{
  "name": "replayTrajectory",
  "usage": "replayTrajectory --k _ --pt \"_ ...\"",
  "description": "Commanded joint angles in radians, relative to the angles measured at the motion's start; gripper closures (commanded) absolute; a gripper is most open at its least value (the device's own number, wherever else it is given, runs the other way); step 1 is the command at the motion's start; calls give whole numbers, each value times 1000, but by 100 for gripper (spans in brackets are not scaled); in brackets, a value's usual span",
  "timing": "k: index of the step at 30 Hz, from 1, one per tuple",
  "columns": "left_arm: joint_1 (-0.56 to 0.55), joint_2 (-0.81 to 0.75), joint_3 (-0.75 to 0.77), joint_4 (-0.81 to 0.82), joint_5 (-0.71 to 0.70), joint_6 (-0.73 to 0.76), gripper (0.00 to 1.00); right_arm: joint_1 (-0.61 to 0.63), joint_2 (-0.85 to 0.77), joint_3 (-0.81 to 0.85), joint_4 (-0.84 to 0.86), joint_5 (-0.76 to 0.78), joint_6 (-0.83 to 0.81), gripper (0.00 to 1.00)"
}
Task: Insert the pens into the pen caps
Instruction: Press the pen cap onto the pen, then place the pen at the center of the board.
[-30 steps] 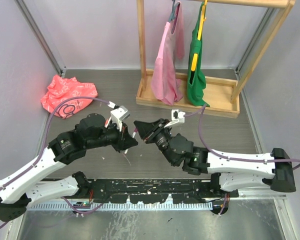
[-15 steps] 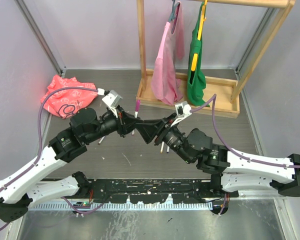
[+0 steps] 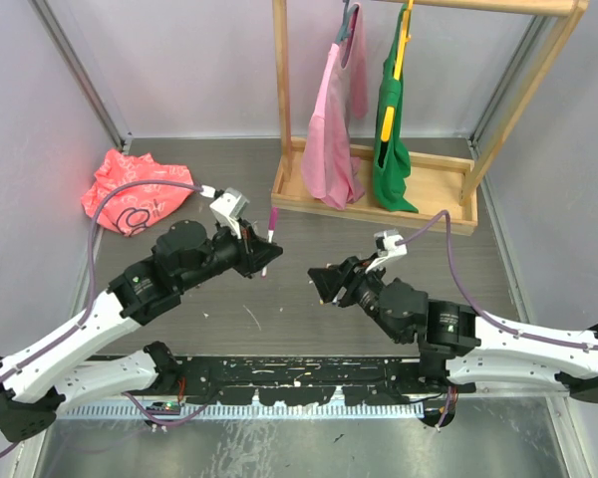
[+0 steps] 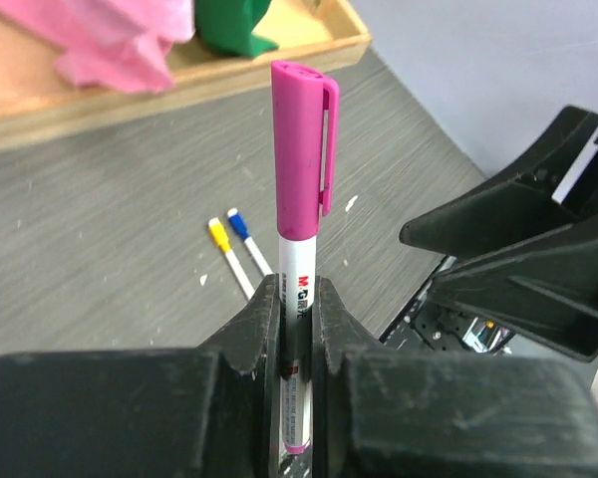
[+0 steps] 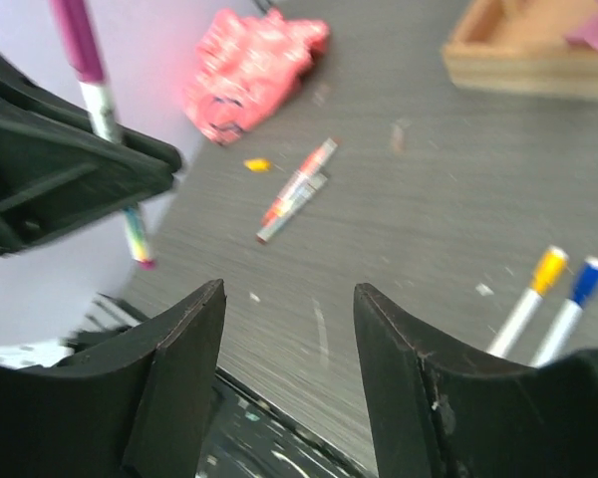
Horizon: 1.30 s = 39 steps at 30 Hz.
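My left gripper (image 4: 296, 291) is shut on the white barrel of a pen (image 4: 297, 284) that stands upright with a magenta pen cap (image 4: 301, 149) on its top. From above, the same pen (image 3: 270, 231) sticks out of the left gripper (image 3: 262, 261) at mid-table. The right gripper (image 3: 325, 283) stands apart to its right, open, with nothing between its fingers (image 5: 184, 349). A yellow-ended pen (image 5: 530, 297) and a blue-ended pen (image 5: 570, 299) lie side by side on the table. An orange-red pen (image 5: 297, 189) and a small yellow cap (image 5: 257, 164) lie farther off.
A crumpled red bag (image 3: 130, 187) lies at the back left. A wooden rack (image 3: 374, 204) with a pink and a green garment stands at the back. The black rail (image 3: 299, 383) runs along the near edge.
The right gripper has opened and drawn back to the right, away from the capped pen. The left gripper still holds the pen and has shifted slightly.
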<state>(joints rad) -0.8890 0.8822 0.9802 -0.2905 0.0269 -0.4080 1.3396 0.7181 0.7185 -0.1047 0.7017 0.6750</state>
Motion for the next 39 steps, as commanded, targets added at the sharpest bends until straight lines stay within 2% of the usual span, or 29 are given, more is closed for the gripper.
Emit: replayTrajectory --k 1,4,10,15,21,28,39 --pt "3 28 -60 -32 -89 -103 100 2 11 -52 -245 78 222 39" --pt "3 61 -112 -26 -98 -169 100 2 27 -91 -330 50 314 37" --pt "2 149 -180 15 -90 -245 100 3 39 -165 -386 -25 427 30" --pt "0 250 -196 70 -64 -256 100 2 8 -209 -392 -57 453 17" --pt "-32 439 -219 232 -39 -298 100 2 -22 -241 -460 -60 529 15" --pt "-51 670 -132 311 -50 -307 100 3 -66 -253 -497 -85 518 15" --pt "-54 890 69 196 -147 -347 100 2 -125 -246 -588 -68 529 15"
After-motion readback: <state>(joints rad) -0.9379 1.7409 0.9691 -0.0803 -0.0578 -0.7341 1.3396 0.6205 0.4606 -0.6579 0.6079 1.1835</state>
